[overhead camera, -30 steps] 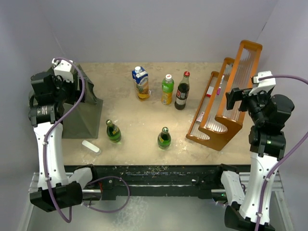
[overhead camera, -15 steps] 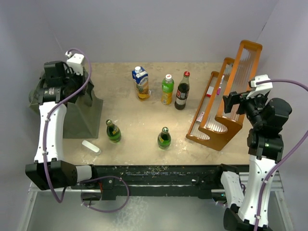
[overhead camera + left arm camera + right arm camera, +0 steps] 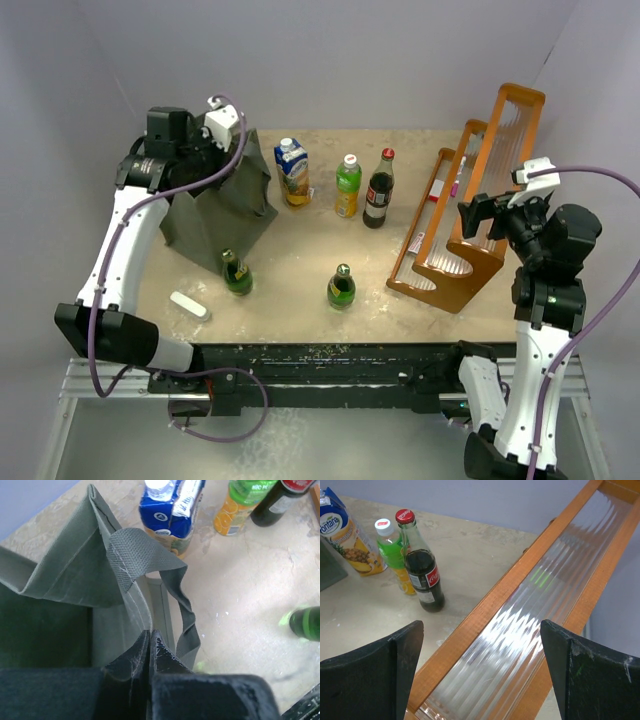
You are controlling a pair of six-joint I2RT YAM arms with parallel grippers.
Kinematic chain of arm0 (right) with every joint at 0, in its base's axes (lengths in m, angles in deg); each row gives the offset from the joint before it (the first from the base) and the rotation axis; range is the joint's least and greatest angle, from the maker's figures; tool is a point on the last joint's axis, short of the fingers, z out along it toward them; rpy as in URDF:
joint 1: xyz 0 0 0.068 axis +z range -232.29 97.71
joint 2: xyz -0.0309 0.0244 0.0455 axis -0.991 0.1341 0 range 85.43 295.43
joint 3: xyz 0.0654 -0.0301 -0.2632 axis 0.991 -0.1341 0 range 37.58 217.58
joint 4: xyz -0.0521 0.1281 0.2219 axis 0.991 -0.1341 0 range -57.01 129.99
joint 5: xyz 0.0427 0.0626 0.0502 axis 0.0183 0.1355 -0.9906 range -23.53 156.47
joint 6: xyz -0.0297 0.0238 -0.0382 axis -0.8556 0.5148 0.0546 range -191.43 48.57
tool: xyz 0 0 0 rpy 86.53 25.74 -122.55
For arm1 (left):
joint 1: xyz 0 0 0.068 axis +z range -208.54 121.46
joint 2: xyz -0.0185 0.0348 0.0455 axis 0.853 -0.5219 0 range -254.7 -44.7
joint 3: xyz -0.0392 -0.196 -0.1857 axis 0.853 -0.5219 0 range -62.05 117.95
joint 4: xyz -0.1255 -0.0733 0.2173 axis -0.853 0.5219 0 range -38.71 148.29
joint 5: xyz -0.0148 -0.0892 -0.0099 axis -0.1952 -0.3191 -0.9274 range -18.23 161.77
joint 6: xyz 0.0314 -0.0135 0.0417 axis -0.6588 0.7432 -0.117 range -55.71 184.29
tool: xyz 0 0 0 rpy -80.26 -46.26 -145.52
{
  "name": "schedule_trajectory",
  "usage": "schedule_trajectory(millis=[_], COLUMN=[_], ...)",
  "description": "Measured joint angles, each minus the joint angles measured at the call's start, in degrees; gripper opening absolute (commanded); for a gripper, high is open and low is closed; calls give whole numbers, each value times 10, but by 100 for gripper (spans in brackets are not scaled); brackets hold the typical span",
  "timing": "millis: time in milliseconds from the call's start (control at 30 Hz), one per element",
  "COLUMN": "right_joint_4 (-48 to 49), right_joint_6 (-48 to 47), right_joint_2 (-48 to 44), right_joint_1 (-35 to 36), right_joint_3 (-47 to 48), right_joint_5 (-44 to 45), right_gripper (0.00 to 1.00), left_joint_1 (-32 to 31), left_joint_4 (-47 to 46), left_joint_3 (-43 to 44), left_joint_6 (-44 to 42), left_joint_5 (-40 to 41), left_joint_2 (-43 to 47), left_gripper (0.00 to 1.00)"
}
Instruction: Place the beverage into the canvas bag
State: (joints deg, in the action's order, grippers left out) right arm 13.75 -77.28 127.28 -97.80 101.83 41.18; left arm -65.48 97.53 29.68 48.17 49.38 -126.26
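The dark olive canvas bag (image 3: pixel 222 208) stands tilted at the back left of the table, next to a green glass bottle (image 3: pixel 236 272). My left gripper (image 3: pixel 225 152) is shut on its upper rim. In the left wrist view the fabric wall (image 3: pixel 65 580) runs into the closed gripper (image 3: pixel 149 633), with a loop handle (image 3: pixel 185 610) hanging beside it. Beverages stand in a row at the back: a juice carton (image 3: pixel 291 172), a green-and-orange bottle (image 3: pixel 347 186) and a cola bottle (image 3: pixel 378 190). A second green glass bottle (image 3: pixel 341 287) stands near the front. My right gripper (image 3: pixel 478 215) is open over the rack, holding nothing.
An orange wooden rack (image 3: pixel 470 200) with clear ribbed panels (image 3: pixel 520 625) fills the right side of the table, directly under the right gripper (image 3: pixel 480 670). A small white object (image 3: pixel 188 305) lies near the front left edge. Grey walls enclose the table.
My left gripper shut on the bag's rim and swung right toward the carton, dragging the bag with it. The right arm shifted slightly left and stayed open.
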Motion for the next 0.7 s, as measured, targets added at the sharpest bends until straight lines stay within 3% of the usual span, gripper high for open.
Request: schedule_trajectory(millis=[233,433,567,700], right_joint_4=[0,0,1,1], right_joint_6=[0,-2,-2,-5], right_joint_2=[-4,-1,8,26], right_joint_1=[0,0,0,0], right_joint_3=[-1,-1,-1,-1], right_joint_5=[-8,-15,-26,-36], right_gripper=[100,100,100,100], left_joint_1=[-18,-21,-25,-32], left_joint_4=[11,31,33,22], left_joint_3=[0,1,17,58], left_joint_6=[-56,-75,-70,-59], left_joint_5=[1,-4,-11,-15], left_joint_2=[-11,-11,-11,-11], left_gripper=[16,63,87,100])
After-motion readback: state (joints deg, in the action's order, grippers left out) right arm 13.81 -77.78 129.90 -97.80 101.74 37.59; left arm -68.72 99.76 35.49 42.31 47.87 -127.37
